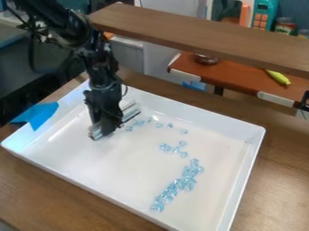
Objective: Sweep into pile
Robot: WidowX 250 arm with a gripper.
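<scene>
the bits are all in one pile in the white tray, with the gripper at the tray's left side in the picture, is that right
Not one pile: the camera view shows the bits in separate groups, a long band, a small cluster and a loose scatter. The white tray and the gripper are as you say.

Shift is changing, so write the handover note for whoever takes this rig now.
Gripper: low in the white tray, at a pale bar.
Pieces: a dense blue band nearest the camera, a small cluster beyond it, loose bits trailing toward the bar.
Done: the band is bunched, though elongated.
Left: gather everything into one pile.
</scene>
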